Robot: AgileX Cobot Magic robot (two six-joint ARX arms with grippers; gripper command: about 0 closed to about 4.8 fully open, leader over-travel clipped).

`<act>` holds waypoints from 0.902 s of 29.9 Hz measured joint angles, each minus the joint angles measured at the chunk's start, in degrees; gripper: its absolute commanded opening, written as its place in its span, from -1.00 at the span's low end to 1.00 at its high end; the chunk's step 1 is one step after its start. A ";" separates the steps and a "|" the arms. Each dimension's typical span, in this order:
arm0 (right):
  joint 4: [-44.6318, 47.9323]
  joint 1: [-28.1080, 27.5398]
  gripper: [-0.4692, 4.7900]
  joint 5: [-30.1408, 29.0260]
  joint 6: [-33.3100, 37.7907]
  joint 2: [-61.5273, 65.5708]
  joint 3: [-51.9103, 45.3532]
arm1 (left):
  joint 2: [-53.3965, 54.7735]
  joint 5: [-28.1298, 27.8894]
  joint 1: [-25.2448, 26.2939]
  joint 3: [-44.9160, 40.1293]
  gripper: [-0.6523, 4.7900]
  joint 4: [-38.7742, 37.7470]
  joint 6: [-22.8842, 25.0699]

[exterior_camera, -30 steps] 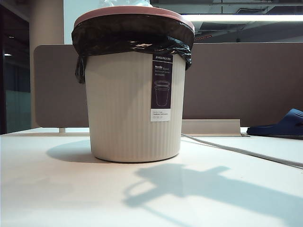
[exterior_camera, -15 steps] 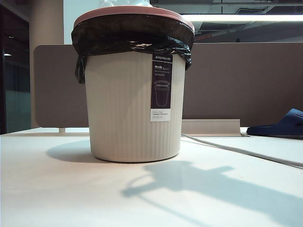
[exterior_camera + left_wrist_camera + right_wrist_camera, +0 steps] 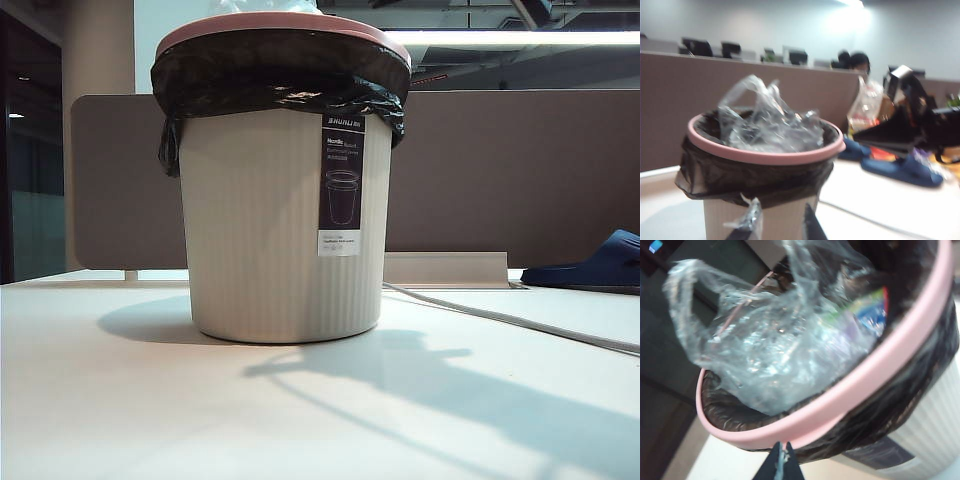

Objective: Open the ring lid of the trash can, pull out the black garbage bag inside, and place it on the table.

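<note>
**Ring lid still seated on can; both grippers near the rim, left grasp unclear**

Left gripper (image 3: pixel 777 231): only two dark fingertips show at the edge of the left wrist view, apart from each other, with a scrap of clear film by one of them. They sit in front of the can's ribbed wall, below the bag's overhang. Whether they are released or grasping the film, I cannot tell. Not seen in the exterior view.

Trash can (image 3: pixel 270 230): upright on the white bench (image 3: pixel 120 400), left of centre, cream ribbed wall, dark label (image 3: pixel 341 187) facing the camera. The ring lid (image 3: pixel 282 24) sits flat on the rim, salmon-pink, unbroken all round. The black garbage bag (image 3: pixel 270 72) is inside the can, its top folded outward under the lid and hanging as a crinkled collar over the upper wall. A crumpled clear plastic bag (image 3: pixel 767 122) stands up out of the opening; coloured wrappers (image 3: pixel 867 312) lie deeper inside.

Right gripper (image 3: pixel 782 467): fingertips pressed together, clenched with a thin strip of clear film between them, just outside the ring lid and close to the bag's collar. Contact with the lid cannot be judged. Fingertips not seen in the exterior view, only small dark parts of the arm at its top edge; an arm's shadow falls on the bench right of the can.

Far right, at the bench's back edge: a dark blue slipper (image 3: pixel 590 265), with a cable (image 3: pixel 500 320) running toward the can. The brown partition (image 3: pixel 500 170) runs behind.
</note>
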 measured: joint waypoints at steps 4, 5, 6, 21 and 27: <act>0.04 0.04 -0.84 -0.09 4.50 0.24 0.00 | 6.34 2.32 0.00 5.53 -0.33 -5.20 5.44; 0.15 0.09 -0.83 -0.09 5.44 0.50 0.00 | 8.46 2.73 0.00 6.62 -0.33 -6.01 6.43; 0.07 0.09 -0.83 -0.09 6.16 0.68 0.00 | 10.01 3.15 0.00 7.23 -0.33 -6.36 6.93; 1.09 0.20 -0.83 -0.48 17.49 1.51 -0.04 | 33.94 15.32 -2.16 13.33 -0.32 -4.28 11.74; 1.44 0.48 -0.81 -1.55 19.76 3.23 -0.07 | 35.50 12.39 -8.41 13.33 -0.30 -2.36 12.31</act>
